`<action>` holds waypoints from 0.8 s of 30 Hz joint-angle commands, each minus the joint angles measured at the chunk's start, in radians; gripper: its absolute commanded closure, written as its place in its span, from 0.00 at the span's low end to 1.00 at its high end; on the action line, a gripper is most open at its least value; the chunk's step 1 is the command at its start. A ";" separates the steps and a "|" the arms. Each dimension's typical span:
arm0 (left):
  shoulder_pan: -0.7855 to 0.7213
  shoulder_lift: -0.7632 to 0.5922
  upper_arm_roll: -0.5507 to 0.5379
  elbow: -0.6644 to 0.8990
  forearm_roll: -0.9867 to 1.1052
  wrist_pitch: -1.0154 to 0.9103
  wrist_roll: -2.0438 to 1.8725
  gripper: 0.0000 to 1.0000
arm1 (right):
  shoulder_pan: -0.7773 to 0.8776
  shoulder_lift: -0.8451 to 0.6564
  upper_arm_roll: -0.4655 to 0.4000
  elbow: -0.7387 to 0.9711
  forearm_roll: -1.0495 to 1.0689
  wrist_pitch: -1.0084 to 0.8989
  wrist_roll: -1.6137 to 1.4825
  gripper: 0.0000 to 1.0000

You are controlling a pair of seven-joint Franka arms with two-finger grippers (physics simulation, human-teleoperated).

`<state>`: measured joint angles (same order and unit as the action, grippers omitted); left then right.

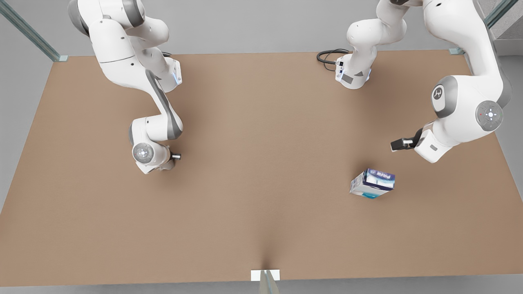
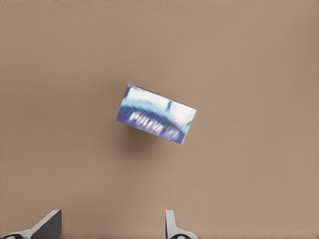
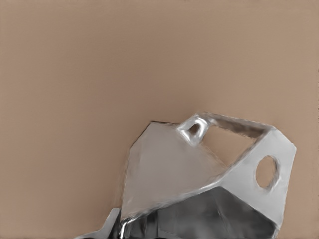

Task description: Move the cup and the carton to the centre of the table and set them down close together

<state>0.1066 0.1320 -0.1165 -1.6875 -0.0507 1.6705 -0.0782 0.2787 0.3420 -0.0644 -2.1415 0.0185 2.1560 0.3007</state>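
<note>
On the front view's left, the right gripper [image 1: 175,156] is folded down low over the table [image 1: 261,228], its wrist close to the brown surface. That posture suits a reach for something small. The right wrist view bears this out: the cup [image 3: 199,184], silvery and faceted with a hole through one flat face, sits right up against the camera. It is held tipped at the gripper's fingers, clear of the tabletop. This gripper has closed on the cup. The middle of the table, where both things are meant to end up, lies bare between the two arms. Further to the front view's right the carton [image 1: 372,183] rests on the surface, turned askew to the table edges, its white and dark blue printed face [image 2: 156,113] uppermost. Beyond it, toward the far right, the left gripper [image 1: 398,144] hangs above and just off to one side of the carton, not touching it. Its jaws are spread wide and it carries nothing. By my reading it is lining up for a descent. The skewed box will probably call for a wrist turn first, so the jaws meet its narrower sides squarely.
</note>
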 commanded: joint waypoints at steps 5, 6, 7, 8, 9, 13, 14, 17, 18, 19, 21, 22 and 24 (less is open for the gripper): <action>-0.001 -0.002 0.000 0.002 0.000 0.001 0.000 0.00 | -0.007 0.000 0.002 0.017 -0.002 0.002 -0.002 0.79; -0.001 0.000 0.000 0.003 0.000 0.000 0.000 0.00 | -0.007 0.002 0.000 0.018 -0.002 0.002 -0.002 0.79; -0.001 -0.002 0.000 0.003 0.000 0.002 0.000 0.00 | -0.007 0.002 0.002 0.021 0.000 0.002 0.000 0.79; -0.001 -0.003 0.000 0.003 0.000 0.001 0.000 0.00 | -0.009 0.002 0.002 0.023 -0.002 0.004 -0.003 0.79; -0.001 -0.003 0.000 0.003 0.000 0.002 0.000 0.00 | -0.009 0.000 0.000 0.023 0.000 0.002 -0.014 0.79; -0.001 -0.012 0.014 0.003 0.003 0.002 -0.002 0.00 | -0.015 -0.005 0.000 0.055 -0.002 -0.013 -0.018 0.79; -0.001 -0.014 0.014 0.005 0.005 0.002 -0.002 0.00 | -0.016 -0.008 0.002 0.106 0.000 -0.057 -0.037 0.79; -0.001 -0.017 0.015 0.005 0.008 0.002 -0.002 0.00 | -0.007 -0.015 0.005 0.230 0.008 -0.103 -0.048 0.79; -0.001 -0.017 0.023 0.005 0.011 0.003 0.002 0.00 | -0.003 -0.003 0.012 0.310 0.011 -0.142 -0.049 0.79; -0.001 -0.017 0.031 0.005 0.009 0.012 0.002 0.00 | 0.023 0.021 0.034 0.382 0.014 -0.145 -0.034 0.79; -0.001 -0.015 0.054 0.005 0.006 0.029 0.003 0.00 | 0.086 0.091 0.035 0.509 0.070 -0.146 -0.011 0.79; -0.001 -0.015 0.054 0.005 0.006 0.029 0.000 0.00 | 0.134 0.156 0.035 0.616 0.072 -0.180 0.029 0.79; -0.001 -0.017 0.054 0.003 0.011 0.029 -0.002 0.00 | 0.255 0.313 0.037 0.830 0.074 -0.182 0.201 0.79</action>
<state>0.0985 0.1151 -0.0615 -1.6857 -0.0428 1.6970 -0.0848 0.5613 0.6892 -0.0274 -1.2676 0.0966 1.9698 0.5246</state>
